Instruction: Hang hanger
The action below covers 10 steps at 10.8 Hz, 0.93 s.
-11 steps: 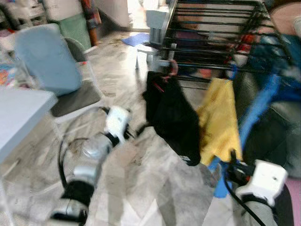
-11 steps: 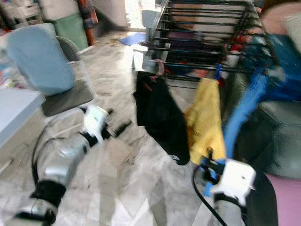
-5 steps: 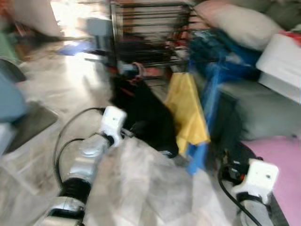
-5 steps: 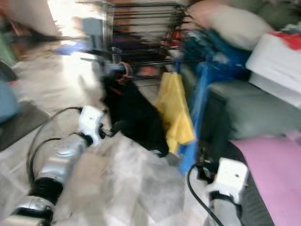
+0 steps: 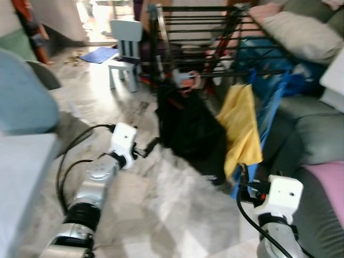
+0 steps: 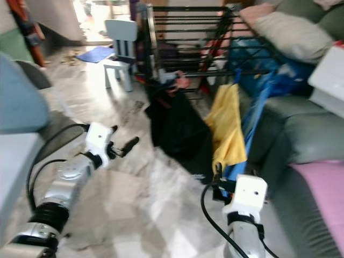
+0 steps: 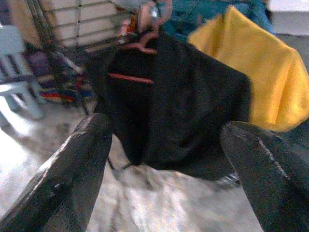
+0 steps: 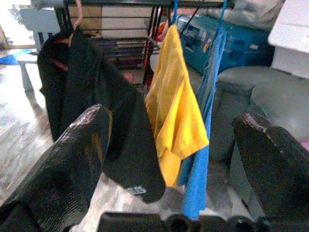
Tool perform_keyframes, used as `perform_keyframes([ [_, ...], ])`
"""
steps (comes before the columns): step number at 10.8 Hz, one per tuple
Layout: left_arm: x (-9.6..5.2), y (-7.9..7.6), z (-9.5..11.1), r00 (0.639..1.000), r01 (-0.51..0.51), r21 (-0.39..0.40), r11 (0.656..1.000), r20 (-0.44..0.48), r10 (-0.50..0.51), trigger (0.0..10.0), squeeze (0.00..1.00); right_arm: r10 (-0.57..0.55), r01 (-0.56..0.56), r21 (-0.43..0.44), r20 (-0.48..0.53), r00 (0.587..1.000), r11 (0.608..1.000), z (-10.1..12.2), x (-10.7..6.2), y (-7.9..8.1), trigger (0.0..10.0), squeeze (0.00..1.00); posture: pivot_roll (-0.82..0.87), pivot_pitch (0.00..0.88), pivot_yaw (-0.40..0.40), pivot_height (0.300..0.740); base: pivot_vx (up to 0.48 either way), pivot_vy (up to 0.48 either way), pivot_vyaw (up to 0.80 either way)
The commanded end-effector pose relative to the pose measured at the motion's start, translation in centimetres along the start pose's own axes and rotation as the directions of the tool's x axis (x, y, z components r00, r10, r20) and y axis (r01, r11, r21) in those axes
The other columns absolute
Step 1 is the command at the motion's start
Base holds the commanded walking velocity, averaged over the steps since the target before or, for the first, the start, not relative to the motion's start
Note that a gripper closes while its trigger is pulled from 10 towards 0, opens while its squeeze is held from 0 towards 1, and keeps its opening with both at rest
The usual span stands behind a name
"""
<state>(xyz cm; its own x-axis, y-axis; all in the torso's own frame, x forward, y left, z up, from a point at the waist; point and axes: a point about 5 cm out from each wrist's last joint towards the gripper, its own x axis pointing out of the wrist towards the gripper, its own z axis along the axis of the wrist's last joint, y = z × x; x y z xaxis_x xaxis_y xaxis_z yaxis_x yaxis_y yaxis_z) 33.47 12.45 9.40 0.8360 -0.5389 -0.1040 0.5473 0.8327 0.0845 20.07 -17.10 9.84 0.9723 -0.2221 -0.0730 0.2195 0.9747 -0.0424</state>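
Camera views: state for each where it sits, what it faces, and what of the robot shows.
Head eyes: look down at the drying rack; both silver arms show, left gripper near the black garment.
Left wrist: faces that garment on its pink hanger, between open fingers.
Right wrist: faces the yellow garment, fingers apart.
All share both garments.

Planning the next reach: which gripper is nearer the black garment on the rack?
Left. The left gripper is open, its tips just short of the black garment. The right gripper, also open, hangs lower, in front of the yellow garment.
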Motion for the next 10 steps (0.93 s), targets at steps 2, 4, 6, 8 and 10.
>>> perform_keyframes([
  [2, 0.4, -0.4, 0.9, 0.999, 0.029, 0.018, 0.999, 0.029, -0.029, 10.0, 0.0, 0.015, -0.015, -0.052, -0.002, 1.0, 0.999, 0.6, -0.2, 0.0, 10.0, 0.0, -0.06, 0.0, 0.005, 0.74, 0.0, 0.0, 0.0],
  [4, 0.6, -1.0, 0.8, 0.998, 0.055, 0.002, 0.998, 0.036, -0.055, 10.0, 0.0, 0.063, -0.061, -0.049, 0.044, 0.997, 0.997, 1.4, -0.4, 0.3, 10.0, 0.0, -0.06, 0.0, 0.002, 0.74, 0.0, 0.0, 0.4],
  [6, 0.5, -1.5, 0.7, 0.996, 0.074, -0.005, 0.997, 0.041, -0.074, 10.0, 0.0, 0.044, -0.043, -0.04, 0.036, 0.998, 0.998, 1.4, -0.3, -0.1, 10.0, 0.0, -0.06, 0.0, -0.007, 0.74, 0.386, 0.0, 0.34],
  [8, 0.4, -1.7, 0.7, 0.995, 0.085, -0.024, 0.996, 0.059, -0.084, 10.0, 0.0, 0.039, -0.038, -0.027, 0.018, 0.999, 0.999, 1.2, -0.3, -0.3, 10.0, 0.0, -0.05, 0.0, -0.01, 0.74, 0.418, 0.0, 0.0],
  [10, 0.3, -2.1, 0.7, 0.994, 0.099, -0.022, 0.995, 0.056, -0.097, 10.0, 0.0, 0.031, -0.031, -0.026, -0.003, 1.0, 0.999, 0.9, -0.2, -0.1, 10.0, 0.0, -0.06, 0.0, -0.006, 0.74, 0.409, 0.0, 0.0],
])
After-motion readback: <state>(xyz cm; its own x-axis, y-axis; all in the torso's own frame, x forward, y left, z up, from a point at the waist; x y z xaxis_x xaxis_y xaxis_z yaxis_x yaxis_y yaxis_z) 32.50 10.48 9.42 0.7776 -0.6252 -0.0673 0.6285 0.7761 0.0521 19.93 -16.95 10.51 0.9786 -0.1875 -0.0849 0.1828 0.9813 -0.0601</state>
